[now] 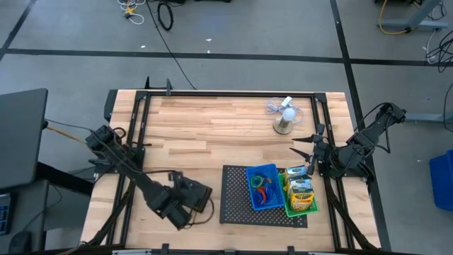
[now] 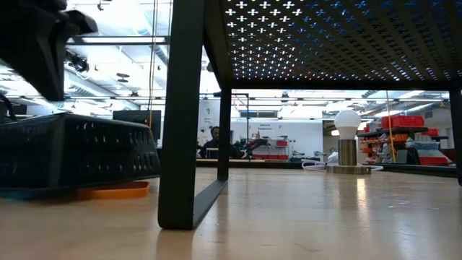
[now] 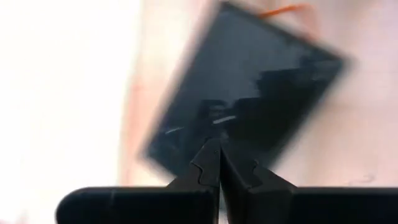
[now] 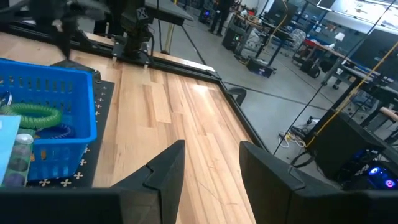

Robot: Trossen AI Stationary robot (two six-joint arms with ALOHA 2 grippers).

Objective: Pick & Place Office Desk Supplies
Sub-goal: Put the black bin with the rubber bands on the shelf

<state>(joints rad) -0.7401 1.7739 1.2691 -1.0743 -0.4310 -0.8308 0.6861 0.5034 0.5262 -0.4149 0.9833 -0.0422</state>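
My left pincer (image 3: pixel 219 167) pressed together just above the small black plastic bin (image 3: pixel 249 99), left of the flat black mesh tray (image 1: pixel 237 205), my right pincer (image 4: pixel 210 168) spread, waiting right of that tray.

No readable text anywhere on this table. The yellow crayon box (image 1: pixel 302 194), at about four o'clock on the table in the high view, carries printing on its face, but the letters are too small to make out. The blue-white small box (image 1: pixel 296 172) just beside it shows a label that cannot be read either. Signs hang in the room behind in the low view, none legible. No numbers, no brand marks to call.
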